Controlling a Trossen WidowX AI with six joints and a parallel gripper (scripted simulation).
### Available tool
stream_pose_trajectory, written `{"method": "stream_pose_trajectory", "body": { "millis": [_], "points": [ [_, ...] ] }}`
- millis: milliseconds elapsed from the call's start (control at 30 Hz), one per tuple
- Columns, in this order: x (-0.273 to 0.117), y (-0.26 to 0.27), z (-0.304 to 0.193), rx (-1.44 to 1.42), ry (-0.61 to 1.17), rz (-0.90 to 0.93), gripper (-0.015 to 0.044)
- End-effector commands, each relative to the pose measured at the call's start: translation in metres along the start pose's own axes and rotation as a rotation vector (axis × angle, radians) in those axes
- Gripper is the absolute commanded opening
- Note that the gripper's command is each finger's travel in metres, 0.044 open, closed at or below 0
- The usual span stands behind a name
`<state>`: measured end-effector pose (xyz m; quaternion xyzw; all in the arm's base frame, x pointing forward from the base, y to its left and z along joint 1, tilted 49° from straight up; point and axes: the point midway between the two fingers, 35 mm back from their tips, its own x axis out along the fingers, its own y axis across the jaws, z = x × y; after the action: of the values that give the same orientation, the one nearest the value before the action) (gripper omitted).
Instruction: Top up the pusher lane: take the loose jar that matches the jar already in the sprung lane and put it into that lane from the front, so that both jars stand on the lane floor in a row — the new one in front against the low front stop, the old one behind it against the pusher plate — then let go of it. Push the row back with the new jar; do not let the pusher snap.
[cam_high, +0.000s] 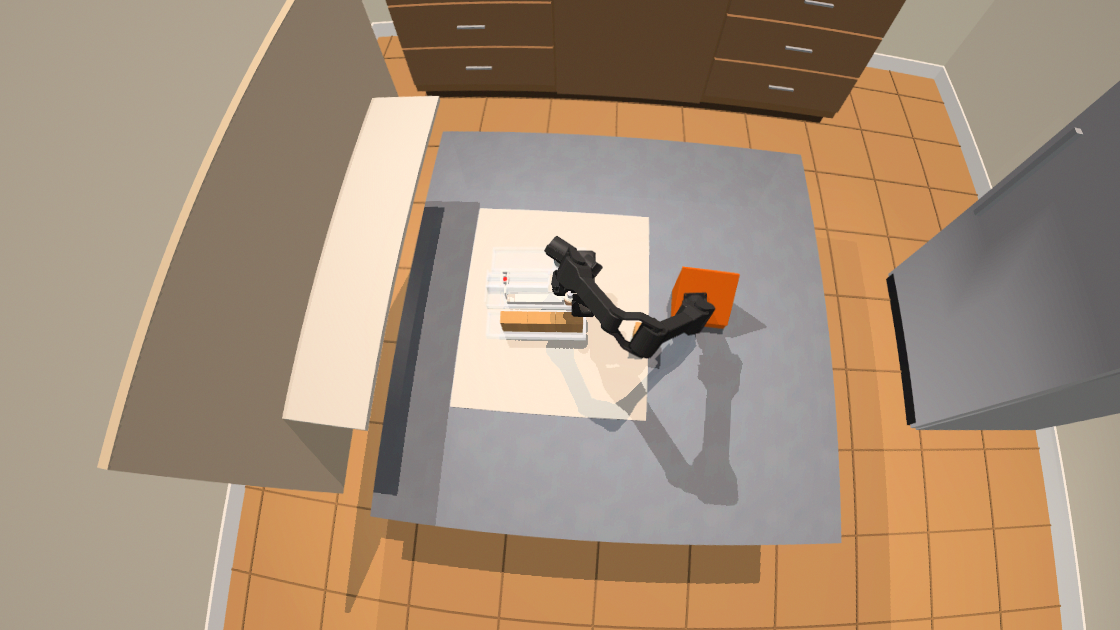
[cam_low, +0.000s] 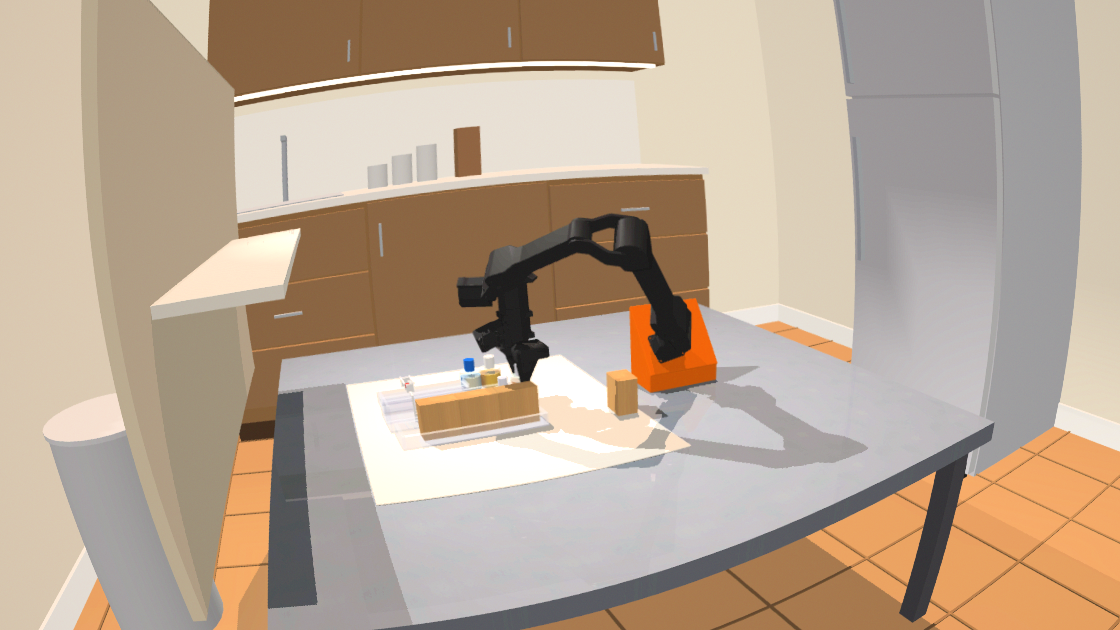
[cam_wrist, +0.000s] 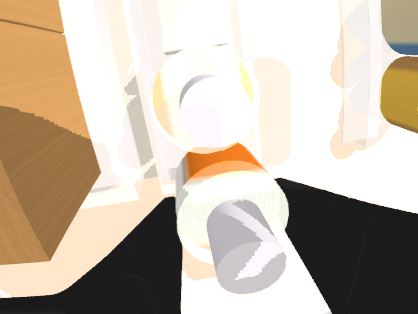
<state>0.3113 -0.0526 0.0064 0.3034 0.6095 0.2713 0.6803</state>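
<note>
Going left to right on the exterior view: I have the pale wall shelf (cam_high: 368, 258) (cam_low: 231, 270) far left, well apart from the hand. Next, the clear lane tray (cam_high: 491, 304) (cam_low: 385, 405) on the cream mat (cam_high: 540, 383) (cam_low: 438, 477), with a small red-marked piece (cam_high: 505, 278) (cam_low: 406, 383) at its end away from the hand. Wooden block row (cam_high: 540, 322) (cam_low: 477, 407) (cam_wrist: 45, 75) stands on the near side of the hand, partly hiding the fingertips from the exterior camera. Blue-capped jar (cam_low: 468, 365) and white-capped amber jar (cam_low: 489, 362) (cam_wrist: 402, 95) are on the hand's far side, apart from it.

Gripper (cam_high: 574, 300) (cam_low: 525, 378) (cam_wrist: 224, 197) points down, holding the loose jar (cam_wrist: 232, 200): orange, APRICOT label, grey cap. So the task jar is between the fingers, right by the tray's near end. Wrist cam has the lane jar (cam_wrist: 207, 107), pale cap, directly ahead of it. They overlap in that view; I can't tell if they touch, or if my jar is on the lane floor. Glare washes out the front stop and pusher plate there.

Right of the hand: lone wooden block (cam_low: 622, 393) upright, apart from it. Further right, orange base (cam_high: 728, 283) (cam_low: 639, 333) carrying the black arm (cam_high: 595, 301) (cam_low: 548, 246).
</note>
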Motion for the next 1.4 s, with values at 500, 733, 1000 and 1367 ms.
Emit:
{"method": "stream_pose_trajectory", "body": {
  "millis": [500,733,1000,1367],
  "points": [
    [-0.005,0.003,0.016,-0.014,-0.023,0.005,0.0],
    [-0.006,0.004,0.018,-0.014,-0.023,0.005,0.0],
    [-0.007,0.004,0.022,-0.014,-0.023,0.005,0.0],
    [-0.007,0.005,0.024,-0.014,-0.023,0.005,0.0]
  ]
}}
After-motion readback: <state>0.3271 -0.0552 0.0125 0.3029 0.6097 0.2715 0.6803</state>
